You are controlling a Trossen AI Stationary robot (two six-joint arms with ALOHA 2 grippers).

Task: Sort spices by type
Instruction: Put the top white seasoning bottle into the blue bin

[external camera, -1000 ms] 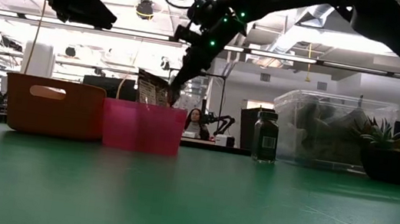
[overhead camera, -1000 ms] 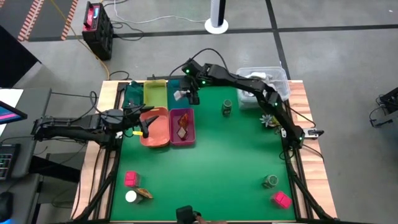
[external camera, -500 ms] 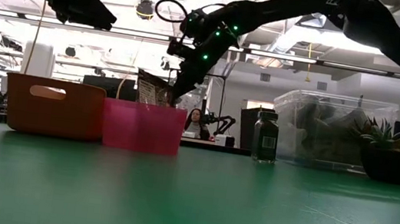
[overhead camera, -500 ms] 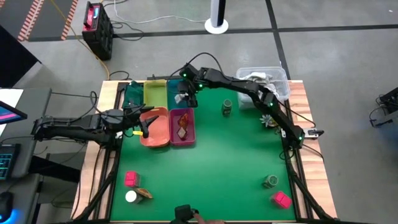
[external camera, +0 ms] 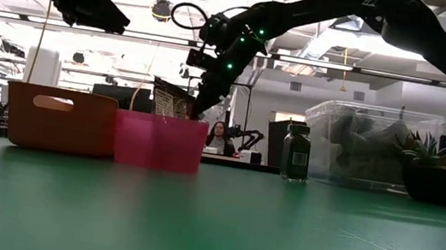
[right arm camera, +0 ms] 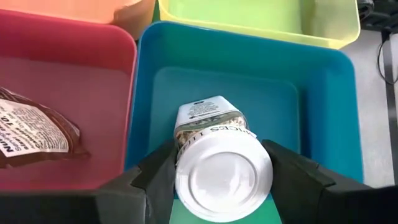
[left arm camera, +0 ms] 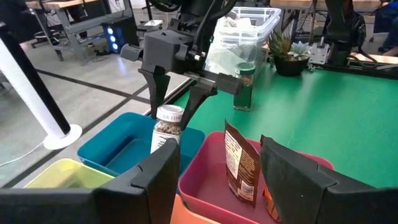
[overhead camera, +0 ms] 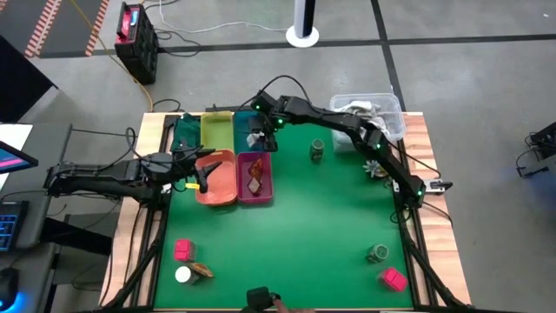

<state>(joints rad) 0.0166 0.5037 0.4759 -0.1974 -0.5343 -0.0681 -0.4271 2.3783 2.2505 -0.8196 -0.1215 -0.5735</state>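
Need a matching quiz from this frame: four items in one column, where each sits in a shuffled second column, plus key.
Items
1. white-capped jar
2. brown packet
3. dark green jar
4. left gripper

Places
A. standing on the green mat near the clear tub
B. over the orange tray
C. leaning inside the pink tray
D. between the right gripper's fingers, above the blue tray

Pairs: 1-D, 2-C, 3-A, 4-B
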